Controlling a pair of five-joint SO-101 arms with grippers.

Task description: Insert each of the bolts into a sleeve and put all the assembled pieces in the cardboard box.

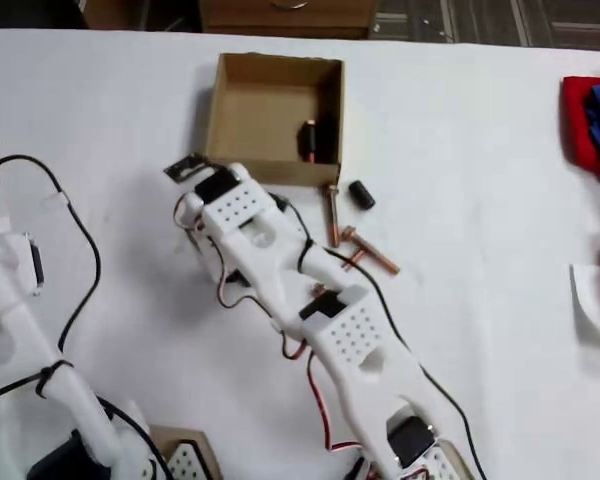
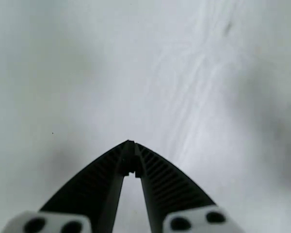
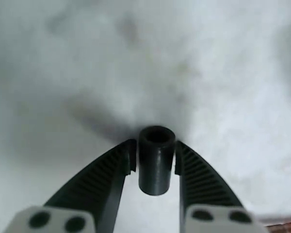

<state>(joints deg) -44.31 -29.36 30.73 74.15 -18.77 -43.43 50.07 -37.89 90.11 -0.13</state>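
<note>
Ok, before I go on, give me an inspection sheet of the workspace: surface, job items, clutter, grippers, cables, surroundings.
Surface: white table.
Job's things: cardboard box holds one assembled piece by its wall; single bolt and crossed bolts lie loose outside it; loose sleeve near the box corner.
Clutter: red and blue cloth and a white object at the table edge.
Grippers: left gripper shut and empty over bare table; right gripper shut on a held sleeve.
Cables: black cable loops across the table; red and black wires run along the right arm.
Surroundings: wooden furniture behind the table.
</note>
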